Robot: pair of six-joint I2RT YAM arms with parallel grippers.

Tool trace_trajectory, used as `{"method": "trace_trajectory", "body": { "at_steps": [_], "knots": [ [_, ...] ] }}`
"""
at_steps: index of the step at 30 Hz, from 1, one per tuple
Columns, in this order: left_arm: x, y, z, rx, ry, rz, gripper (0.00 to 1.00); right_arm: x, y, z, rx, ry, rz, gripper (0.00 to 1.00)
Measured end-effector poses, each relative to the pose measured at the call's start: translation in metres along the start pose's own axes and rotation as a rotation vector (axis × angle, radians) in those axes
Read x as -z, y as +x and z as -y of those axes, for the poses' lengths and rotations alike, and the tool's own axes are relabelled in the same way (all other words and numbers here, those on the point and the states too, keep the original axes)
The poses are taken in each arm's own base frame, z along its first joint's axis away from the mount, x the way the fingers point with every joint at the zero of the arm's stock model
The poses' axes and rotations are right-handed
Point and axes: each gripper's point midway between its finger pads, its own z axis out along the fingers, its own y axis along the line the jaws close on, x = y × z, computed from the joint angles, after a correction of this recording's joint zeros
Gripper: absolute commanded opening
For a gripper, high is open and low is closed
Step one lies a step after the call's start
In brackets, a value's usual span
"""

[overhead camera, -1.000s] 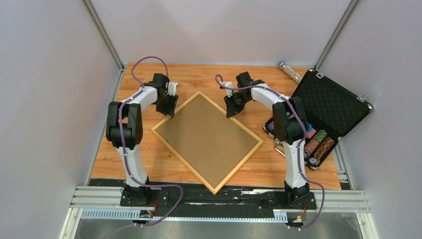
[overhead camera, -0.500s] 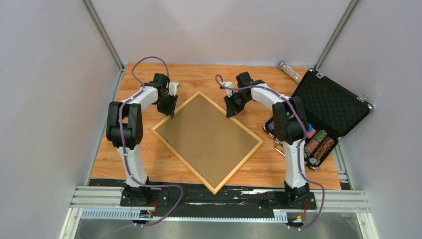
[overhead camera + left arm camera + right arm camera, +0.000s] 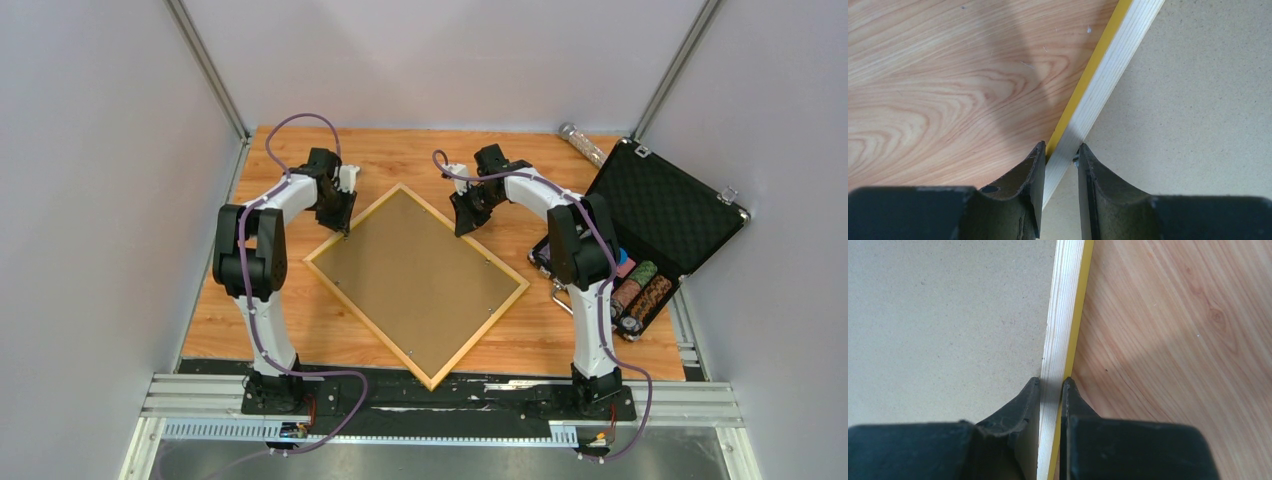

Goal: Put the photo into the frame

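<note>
While things are being counted up: one frame is being seen lying back-up on the table, turned like a diamond, with its one brown backing board facing up. Where the photo is can't be told. Two arms are being used, one claw each. Off to the right, one black case is being kept propped open, with chip stacks inside that are too bunched to be counted, and one glittery tube is lying behind it.

The right claw is being kept clamped on the frame's far-right rail, with a finger pressed on each side. The left claw is being closed around the far-left rail. Both fingers look to be touching it, but whether it's actually being pinched can't be told.

Compared with a second ago, the left claw is being drawn in narrower. Frame, case and right arm are being left exactly where they were.
</note>
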Motion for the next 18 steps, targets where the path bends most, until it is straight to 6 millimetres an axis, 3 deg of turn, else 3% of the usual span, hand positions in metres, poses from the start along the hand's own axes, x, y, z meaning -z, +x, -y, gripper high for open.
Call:
{"method": "trace_trajectory", "body": {
  "at_steps": [4, 18],
  "knots": [
    [0.0, 0.0, 0.0001, -0.007, -0.001, 0.009, 0.03, 0.0, 0.0, 0.0, 0.0, 0.0, 0.0, 0.02],
    [-0.0005, 0.0001, 0.0002, 0.01, 0.053, 0.022, 0.03, -0.0001, 0.0001, 0.0, 0.0, 0.0, 0.0, 0.02]
  ]
}}
